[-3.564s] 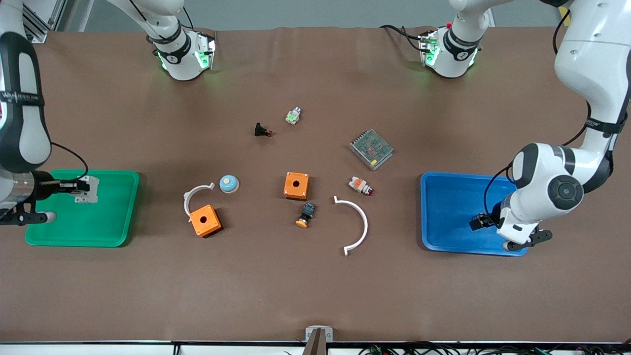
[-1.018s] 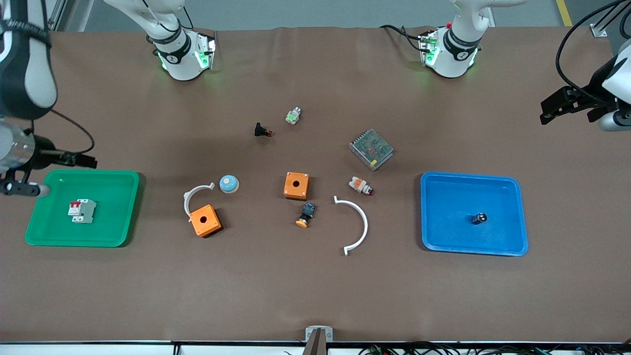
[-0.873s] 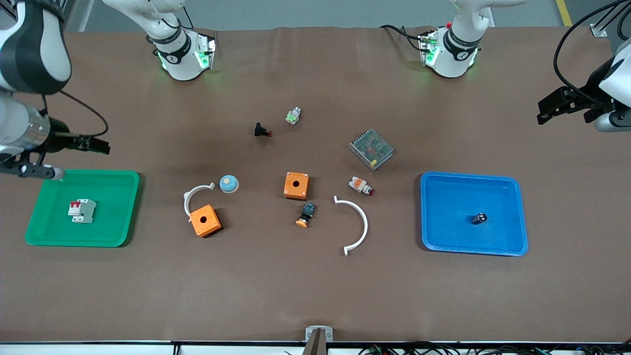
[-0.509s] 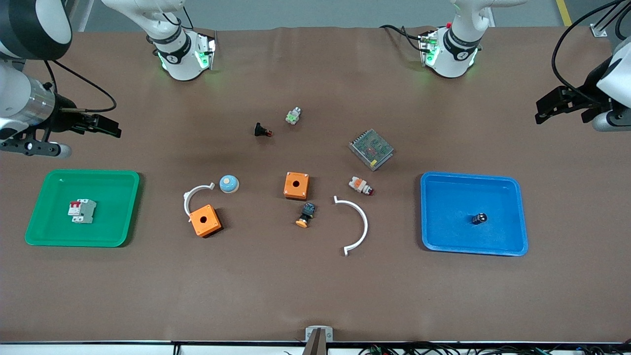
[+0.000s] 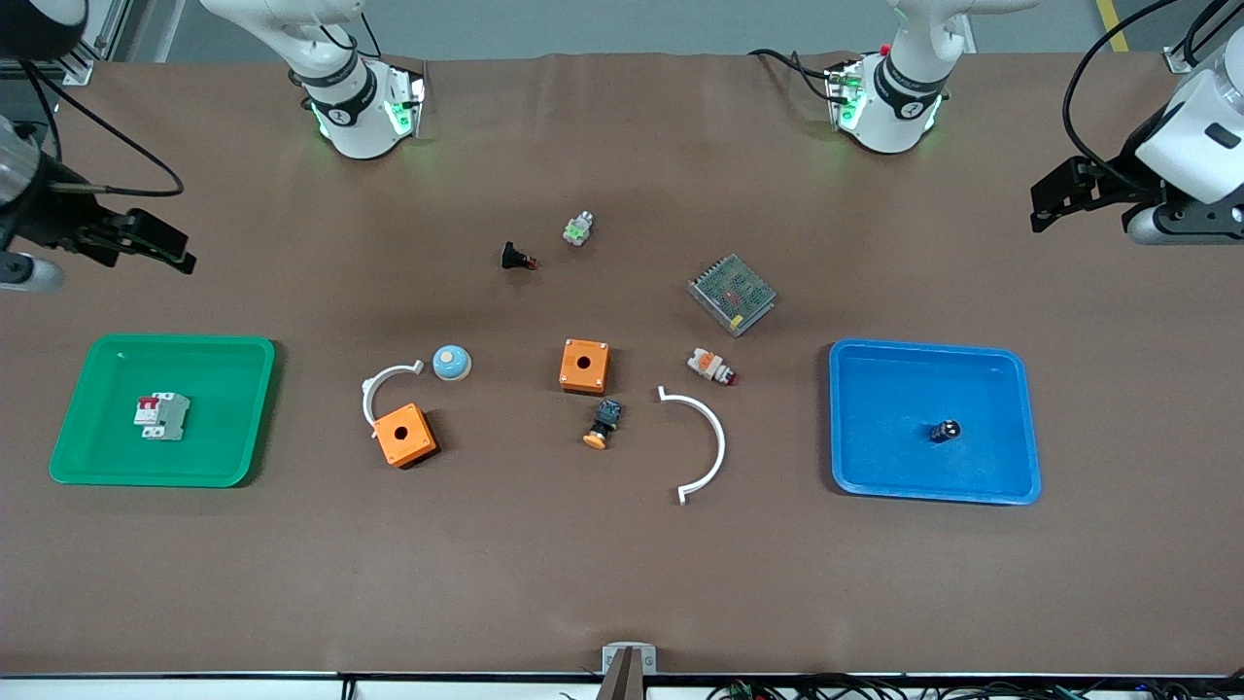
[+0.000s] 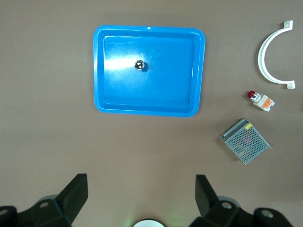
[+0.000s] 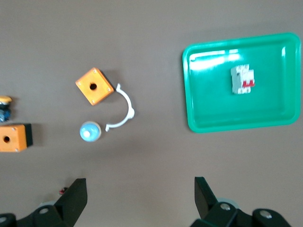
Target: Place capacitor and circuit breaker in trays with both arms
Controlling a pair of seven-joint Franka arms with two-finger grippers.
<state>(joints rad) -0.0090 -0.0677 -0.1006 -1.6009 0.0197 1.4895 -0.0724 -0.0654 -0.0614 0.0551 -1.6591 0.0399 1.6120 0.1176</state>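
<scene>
The capacitor (image 5: 944, 430), a tiny dark cylinder with a silvery top, stands in the blue tray (image 5: 1011, 369); it also shows in the left wrist view (image 6: 139, 65). The circuit breaker (image 5: 161, 416), white and grey with red toggles, lies in the green tray (image 5: 243, 360); it also shows in the right wrist view (image 7: 242, 79). My left gripper (image 5: 1054, 197) is open and empty, high over bare table at the left arm's end. My right gripper (image 5: 160, 249) is open and empty, high over bare table at the right arm's end.
Mid-table lie two orange boxes (image 5: 584, 366) (image 5: 405, 435), two white curved clips (image 5: 708, 442) (image 5: 381, 387), a black push-button with orange cap (image 5: 603, 424), a blue dome (image 5: 452, 363), a metal mesh box (image 5: 732, 293), a white-orange-red plug (image 5: 710, 367) and two small parts nearer the bases.
Both grippers let go of their parts into the trays, then rose and drew back toward the bases. In the last half second both shifted a little further.
</scene>
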